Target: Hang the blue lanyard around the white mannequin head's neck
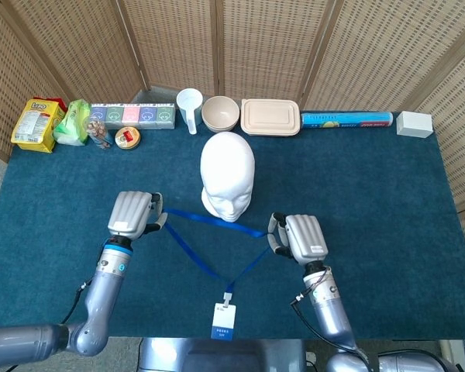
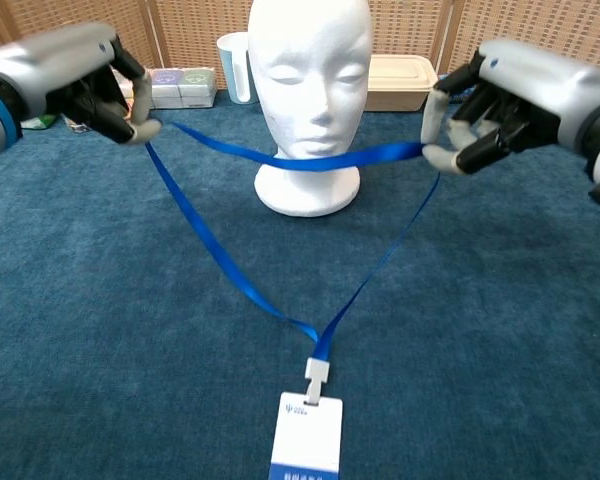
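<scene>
- The left hand [image 2: 90, 85] and right hand [image 2: 500, 100] each pinch the blue lanyard [image 2: 300, 158], stretching its loop in front of the white mannequin head [image 2: 308, 70].
- Its badge [image 2: 305, 440] hangs low near the desk [image 2: 500, 330].

Yellow snack bag [image 1: 36, 122] at my ten o'clock: red lettering, reads roughly "Lipo", not sure. Badge card [image 2: 305, 443] at my twelve o'clock, hanging off blue lanyard [image 2: 230, 270]: small logo with print, too small to read. Blue roll box [image 1: 346, 119] at my one o'clock: print illegible.
</scene>
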`<state>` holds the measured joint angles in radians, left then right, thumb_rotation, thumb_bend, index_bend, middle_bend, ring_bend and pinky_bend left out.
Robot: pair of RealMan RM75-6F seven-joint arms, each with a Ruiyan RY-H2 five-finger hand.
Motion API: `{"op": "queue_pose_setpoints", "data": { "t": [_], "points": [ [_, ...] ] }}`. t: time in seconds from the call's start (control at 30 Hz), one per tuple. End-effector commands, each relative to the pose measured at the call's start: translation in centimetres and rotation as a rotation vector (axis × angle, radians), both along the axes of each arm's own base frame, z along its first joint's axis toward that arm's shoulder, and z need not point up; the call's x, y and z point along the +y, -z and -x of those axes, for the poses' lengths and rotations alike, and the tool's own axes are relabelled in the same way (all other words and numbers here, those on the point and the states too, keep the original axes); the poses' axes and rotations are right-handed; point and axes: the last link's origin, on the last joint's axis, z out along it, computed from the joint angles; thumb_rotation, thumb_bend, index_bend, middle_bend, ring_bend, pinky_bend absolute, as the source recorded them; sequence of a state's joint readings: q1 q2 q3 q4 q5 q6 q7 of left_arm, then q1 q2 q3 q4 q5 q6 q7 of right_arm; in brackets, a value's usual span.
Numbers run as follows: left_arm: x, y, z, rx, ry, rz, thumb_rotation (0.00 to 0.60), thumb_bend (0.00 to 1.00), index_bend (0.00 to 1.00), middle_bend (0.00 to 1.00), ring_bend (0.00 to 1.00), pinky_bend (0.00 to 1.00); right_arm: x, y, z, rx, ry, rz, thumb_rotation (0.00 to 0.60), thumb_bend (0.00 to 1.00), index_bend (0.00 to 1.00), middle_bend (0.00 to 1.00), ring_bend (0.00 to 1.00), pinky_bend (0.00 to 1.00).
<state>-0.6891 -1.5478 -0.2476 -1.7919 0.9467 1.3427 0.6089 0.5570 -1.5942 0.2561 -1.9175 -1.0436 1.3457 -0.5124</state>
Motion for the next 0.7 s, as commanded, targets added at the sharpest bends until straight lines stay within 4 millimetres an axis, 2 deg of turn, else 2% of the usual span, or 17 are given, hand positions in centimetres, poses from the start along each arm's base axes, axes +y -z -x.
{"op": "queue_pose_setpoints", "data": {
  "t": [0.03, 0.5, 0.7],
  "points": [
    [-0.2, -2.2, -0.9, -0.035, 0.037, -0.045, 0.556, 0.40, 0.69, 1.00, 1.00, 1.00, 0.1, -1.9, -1.0, -0.043, -0.032, 0.030, 0.595, 0.48, 0.62, 0.83, 1.00, 1.00],
    [0.0, -7.0, -3.1, -0.094, 0.101, -0.128, 0.552, 0.40, 0.69, 1.00, 1.00, 1.00, -0.5, -7.3, -3.4, -0.169, -0.099, 0.046, 0.595, 0.48, 0.62, 0.83, 1.00, 1.00],
    [0.8, -8.6, -4.1, -0.122, 0.109, -0.156, 0.555, 0.40, 0.69, 1.00, 1.00, 1.00, -1.8, -9.2, -3.9, -0.233, -0.107, 0.063, 0.597, 0.48, 0.63, 0.84, 1.00, 1.00]
  ]
}}
